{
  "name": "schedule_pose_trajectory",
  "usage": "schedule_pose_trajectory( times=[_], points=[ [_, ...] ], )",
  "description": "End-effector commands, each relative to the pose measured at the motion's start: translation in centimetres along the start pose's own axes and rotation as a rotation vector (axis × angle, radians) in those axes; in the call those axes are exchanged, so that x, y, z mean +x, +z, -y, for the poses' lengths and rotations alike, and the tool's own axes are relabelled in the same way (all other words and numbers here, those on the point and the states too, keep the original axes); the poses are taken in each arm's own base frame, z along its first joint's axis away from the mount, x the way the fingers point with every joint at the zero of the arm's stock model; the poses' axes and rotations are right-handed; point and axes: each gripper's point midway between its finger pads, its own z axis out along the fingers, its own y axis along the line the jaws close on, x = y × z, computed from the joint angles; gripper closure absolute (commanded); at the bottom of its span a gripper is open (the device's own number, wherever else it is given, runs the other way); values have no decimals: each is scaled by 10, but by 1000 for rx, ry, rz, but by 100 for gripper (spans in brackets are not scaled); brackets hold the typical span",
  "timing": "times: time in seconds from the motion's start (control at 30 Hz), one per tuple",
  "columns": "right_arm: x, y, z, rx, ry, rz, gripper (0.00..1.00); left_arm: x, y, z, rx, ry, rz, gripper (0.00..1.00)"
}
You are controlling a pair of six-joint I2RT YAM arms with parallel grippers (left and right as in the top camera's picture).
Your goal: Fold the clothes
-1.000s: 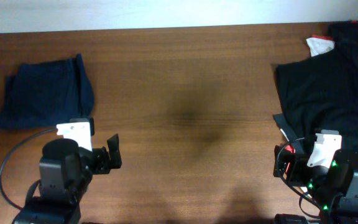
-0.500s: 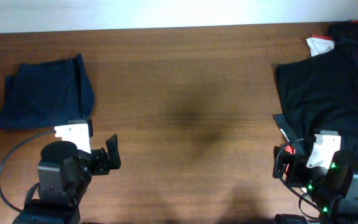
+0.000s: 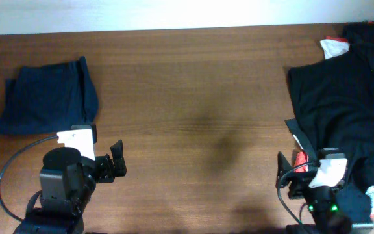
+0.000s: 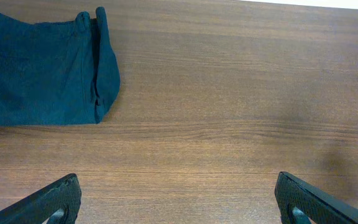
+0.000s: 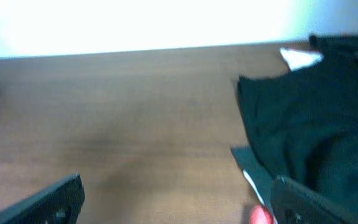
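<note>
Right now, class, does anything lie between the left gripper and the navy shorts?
Nothing visible does. In the left wrist view, only wooden table surface separates the open left gripper from the navy shorts, which lie ahead to its left.

Wood and cloth, hardly a shine anywhere.
The table (image 3: 200, 84) is smooth brown wood with a fine grain and a dull sheen; the navy shorts (image 3: 47, 97) at ten o'clock are matt woven cloth, the black garments (image 3: 339, 97) at three o'clock matt fabric.
</note>
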Motion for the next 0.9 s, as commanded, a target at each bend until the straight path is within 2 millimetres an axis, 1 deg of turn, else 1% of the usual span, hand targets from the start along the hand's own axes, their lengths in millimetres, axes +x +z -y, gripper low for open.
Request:
schedule_pose_trajectory(
  times=[0.0, 0.1, 0.17, 0.33, 0.43, 0.47, 0.6, 0.63, 0.67, 0.7, 0.87],
  points=[
    [15, 15, -4, -33, -21, 68, 1, 1, 1, -3, -14, -10, 1, 1],
    [16, 23, -3, -39, -29, 159, 1, 1, 1, -3, -13, -10, 1, 1],
    [12, 31, -2, -41, -35, 233, 1, 1, 1, -3, -13, -10, 1, 1],
    [3, 41, 1, -35, -43, 357, 1, 1, 1, -3, -14, -10, 1, 1],
    [7, 49, 3, -29, -46, 418, 1, 1, 1, -3, -14, -10, 1, 1],
    [11, 52, 4, -30, -47, 430, 1, 1, 1, -3, -14, -10, 1, 1],
    [17, 55, 4, -17, -101, 402, 1, 1, 1, -3, -14, -10, 1, 1],
    [23, 57, 5, -14, -112, 377, 1, 1, 1, -3, -14, -10, 1, 1],
    [44, 64, 7, -12, -106, 285, 1, 1, 1, -3, -14, -10, 1, 1],
    [52, 66, 8, -11, -98, 252, 1, 1, 1, -3, -13, -10, 1, 1],
    [49, 66, 7, -13, -93, 264, 1, 1, 1, -3, -14, -10, 1, 1]
  ],
)
